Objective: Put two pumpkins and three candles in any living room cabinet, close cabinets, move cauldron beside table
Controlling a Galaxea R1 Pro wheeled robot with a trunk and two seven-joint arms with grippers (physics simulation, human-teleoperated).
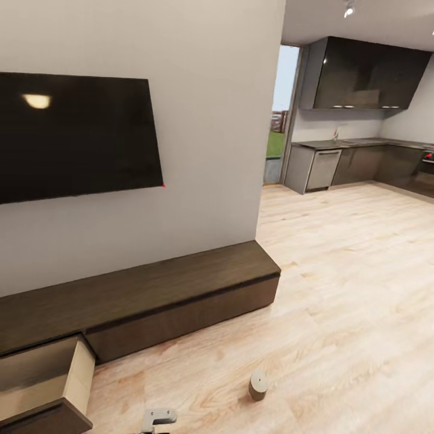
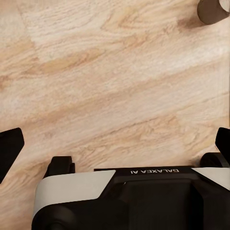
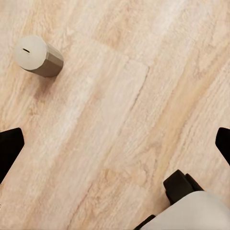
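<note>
The open drawer (image 1: 42, 386) of the cabinet (image 1: 181, 295) is cut by the head view's left and bottom edges — its far inside is not visible. The television (image 1: 72, 135) is cut at the left edge. In the left wrist view the candle (image 2: 213, 10) is cut by the top edge. Both wrist views show the fingertips (image 2: 10, 146) (image 3: 9, 146) at the sides and part of the robot's own body at the bottom.

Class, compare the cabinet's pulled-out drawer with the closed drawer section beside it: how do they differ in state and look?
The open drawer juts over the floor; the closed section sits flush. The open drawer shows pale beige inner walls; the closed section shows only dark wood. Both belong to the same low cabinet under the television.
</note>
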